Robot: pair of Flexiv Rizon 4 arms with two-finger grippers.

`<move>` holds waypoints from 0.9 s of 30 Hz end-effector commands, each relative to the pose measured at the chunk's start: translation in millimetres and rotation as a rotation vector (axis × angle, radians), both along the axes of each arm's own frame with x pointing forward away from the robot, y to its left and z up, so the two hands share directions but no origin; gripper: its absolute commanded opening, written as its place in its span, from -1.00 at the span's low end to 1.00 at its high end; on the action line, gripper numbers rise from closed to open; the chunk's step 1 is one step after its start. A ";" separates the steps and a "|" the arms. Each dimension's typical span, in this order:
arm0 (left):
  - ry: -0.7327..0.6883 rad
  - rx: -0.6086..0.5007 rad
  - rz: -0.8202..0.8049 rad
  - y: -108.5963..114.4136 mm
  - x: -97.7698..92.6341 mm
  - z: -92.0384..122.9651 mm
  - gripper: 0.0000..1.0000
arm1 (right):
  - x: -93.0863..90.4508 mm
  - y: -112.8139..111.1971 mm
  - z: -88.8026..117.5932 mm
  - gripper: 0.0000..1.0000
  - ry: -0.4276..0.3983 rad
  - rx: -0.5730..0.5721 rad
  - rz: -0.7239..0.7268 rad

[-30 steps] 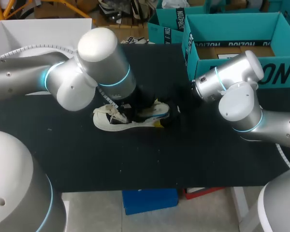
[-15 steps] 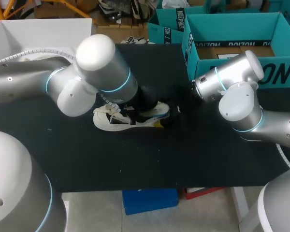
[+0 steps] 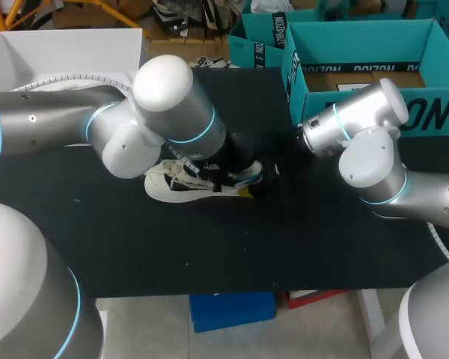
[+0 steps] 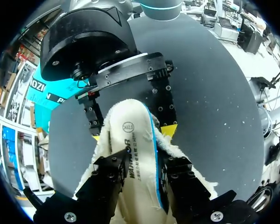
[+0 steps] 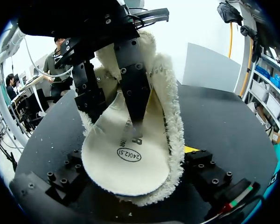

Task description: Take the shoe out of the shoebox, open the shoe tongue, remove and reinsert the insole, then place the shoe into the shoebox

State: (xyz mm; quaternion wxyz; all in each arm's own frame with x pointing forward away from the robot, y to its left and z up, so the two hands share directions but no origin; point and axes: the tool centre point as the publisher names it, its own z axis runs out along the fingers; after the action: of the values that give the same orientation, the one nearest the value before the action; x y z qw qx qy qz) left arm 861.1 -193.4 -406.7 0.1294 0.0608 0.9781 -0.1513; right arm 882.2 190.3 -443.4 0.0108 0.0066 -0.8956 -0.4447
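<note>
Since a second ago our left arm (image 3: pixel 165 112) has swung further right over the shoe (image 3: pixel 181 191), while our right arm (image 3: pixel 367 149) has kept its place. Our right pincer (image 5: pixel 137 161) is closed across the shoe's fleecy sides, to steady it, we judge, so that our left pincer (image 4: pixel 142 163), closed narrowly on the cream insole (image 4: pixel 133 135), can work it. The shoe lies mid-way on the black table (image 3: pixel 209 254); the teal shoebox (image 3: pixel 374 112) stands open far right, a white box (image 3: pixel 60 52) far left.
</note>
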 end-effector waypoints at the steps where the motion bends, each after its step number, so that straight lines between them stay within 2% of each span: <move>1: -0.010 -0.004 -0.002 -6.8 -0.7 -7.6 -0.26 | 1.9 0.3 -1.5 -1.00 0.001 -0.001 -0.002; 9: -0.029 -0.007 -0.005 -10.9 3.4 -3.7 -0.28 | 1.9 0.3 -1.5 -1.00 0.001 -0.001 -0.002; 14: -0.045 -0.001 0.001 -9.5 3.1 -2.1 -0.73 | 1.9 0.3 -1.5 -1.00 0.001 -0.001 -0.002; 16: -0.044 -0.002 0.005 -7.2 3.6 -1.5 -1.00 | 1.9 0.3 -1.5 -1.00 0.001 -0.001 -0.002; 27: 0.025 -0.038 -0.004 8.6 -8.4 19.5 -1.00 | 1.9 0.3 -1.5 -1.00 0.001 -0.001 -0.002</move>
State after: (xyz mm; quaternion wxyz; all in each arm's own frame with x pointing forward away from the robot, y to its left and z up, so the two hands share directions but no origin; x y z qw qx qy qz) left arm 857.6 -198.7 -399.2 0.1265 0.0523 0.9769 -0.1638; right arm 882.5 190.6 -443.0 0.0110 0.0064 -0.8955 -0.4450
